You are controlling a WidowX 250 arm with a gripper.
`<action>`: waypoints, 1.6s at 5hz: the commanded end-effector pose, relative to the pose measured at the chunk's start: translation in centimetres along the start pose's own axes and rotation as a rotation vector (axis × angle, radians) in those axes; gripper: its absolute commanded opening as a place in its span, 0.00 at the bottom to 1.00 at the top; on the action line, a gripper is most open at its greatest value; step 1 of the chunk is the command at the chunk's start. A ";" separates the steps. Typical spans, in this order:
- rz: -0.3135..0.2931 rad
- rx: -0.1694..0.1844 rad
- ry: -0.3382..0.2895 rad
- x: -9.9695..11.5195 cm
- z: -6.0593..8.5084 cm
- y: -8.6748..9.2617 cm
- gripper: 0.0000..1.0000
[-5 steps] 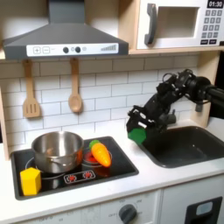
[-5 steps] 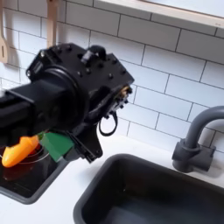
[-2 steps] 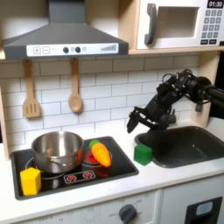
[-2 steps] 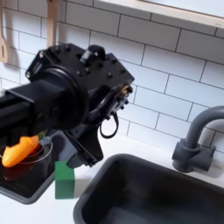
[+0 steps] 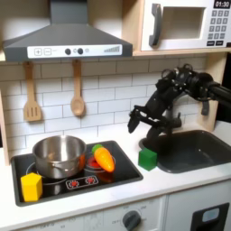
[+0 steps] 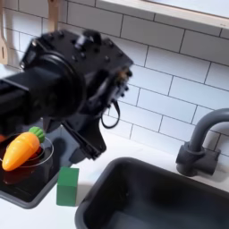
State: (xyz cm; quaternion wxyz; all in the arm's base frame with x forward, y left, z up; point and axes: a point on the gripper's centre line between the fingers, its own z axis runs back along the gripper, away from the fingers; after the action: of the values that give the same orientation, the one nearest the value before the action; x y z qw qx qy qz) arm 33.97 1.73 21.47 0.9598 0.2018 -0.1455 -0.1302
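A green block (image 5: 147, 159) stands on the white counter between the stove and the sink, and shows lower left in the second exterior view (image 6: 68, 186). My black gripper (image 5: 143, 121) hangs open above it with nothing between its fingers; the second exterior view has the gripper (image 6: 81, 140) just above and right of the block. An orange carrot (image 5: 104, 159) lies on the stove's right side, left of the block, also seen as the carrot (image 6: 22, 149).
A steel pot (image 5: 59, 155) and a yellow block (image 5: 32, 187) sit on the black stove (image 5: 86, 183). The dark sink (image 5: 194, 150) lies right of the green block, with a grey faucet (image 6: 200, 143). A spatula (image 5: 32, 95) and spoon (image 5: 78, 90) hang on the tiled wall.
The gripper let go of the green block, which now rests on the counter. The gripper has since stayed above it.
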 end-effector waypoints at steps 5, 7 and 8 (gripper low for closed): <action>0.221 -0.352 0.228 -1.6 -0.4 -2.8 1.00; 0.246 -0.347 0.278 -2.6 -1.4 -3.6 1.00; 0.252 -0.355 0.283 -2.7 -1.5 -4.1 1.00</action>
State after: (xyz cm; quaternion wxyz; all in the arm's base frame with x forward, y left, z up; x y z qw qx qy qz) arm 31.34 -0.40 17.66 0.9995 0.0295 -0.0075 -0.0014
